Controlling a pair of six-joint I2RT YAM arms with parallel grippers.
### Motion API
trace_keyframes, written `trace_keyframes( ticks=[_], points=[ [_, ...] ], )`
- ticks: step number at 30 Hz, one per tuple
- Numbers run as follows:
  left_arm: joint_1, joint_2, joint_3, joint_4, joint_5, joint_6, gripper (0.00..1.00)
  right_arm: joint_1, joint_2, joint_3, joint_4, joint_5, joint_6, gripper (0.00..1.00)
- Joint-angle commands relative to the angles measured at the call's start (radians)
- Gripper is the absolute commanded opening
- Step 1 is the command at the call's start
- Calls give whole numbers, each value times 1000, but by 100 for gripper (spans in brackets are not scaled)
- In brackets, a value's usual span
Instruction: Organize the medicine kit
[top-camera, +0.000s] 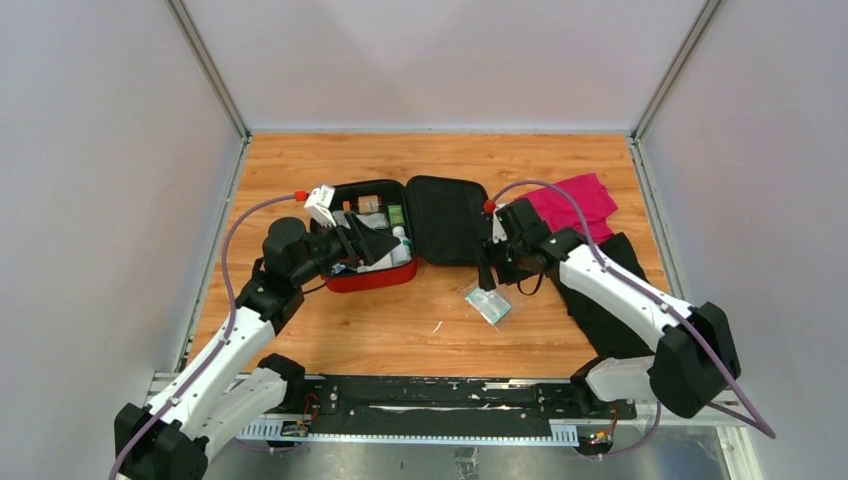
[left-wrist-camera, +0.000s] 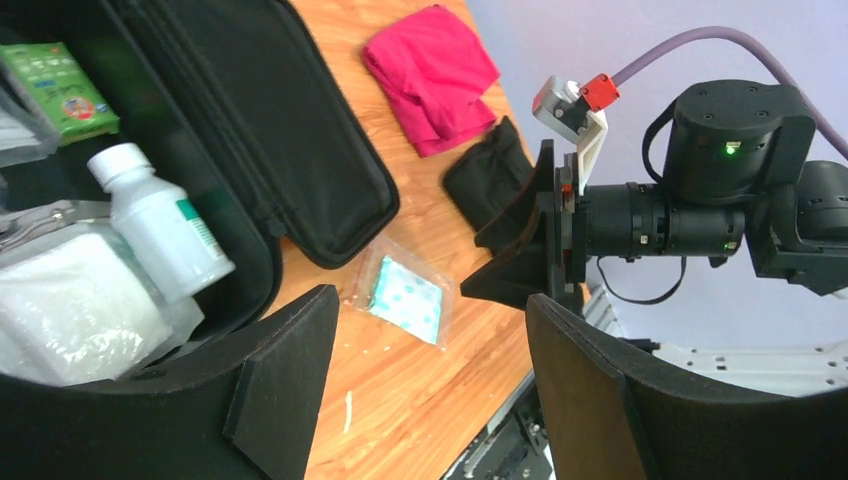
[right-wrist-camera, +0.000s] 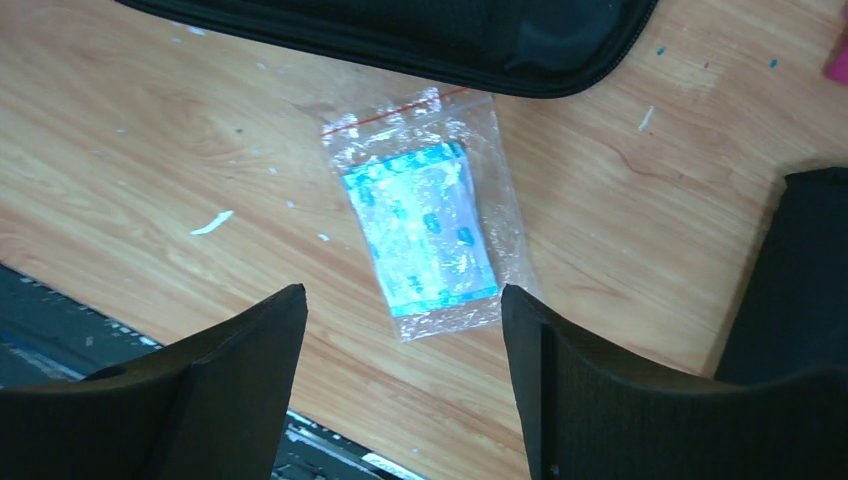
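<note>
Right gripper hovers spread, empty, over the packet at frame centre; left gripper is likewise empty. Next: descend, pinch it off the surface, carry to kit.

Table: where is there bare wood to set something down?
Free table: the near patch between kit, bag and front rail; also the far strip behind the kit. Crowded on the right: magenta cloth, black cloth, right arm.
</note>
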Motion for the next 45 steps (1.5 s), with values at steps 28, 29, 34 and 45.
trace_keyframes(
  ticks=[28,29,34,45],
  points=[
    [-4,14,44,-205,-61,72,74,-22,304,-70,103,42,-106,57],
    [-4,18,45,-204,-61,72,74,-23,310,-71,104,40,-106,57],
    [-4,35,41,-194,-47,67,74,-25,365,-81,108,28,-99,49],
    [-4,45,36,-190,-43,60,74,-24,276,-95,105,0,-42,0]
  ],
)
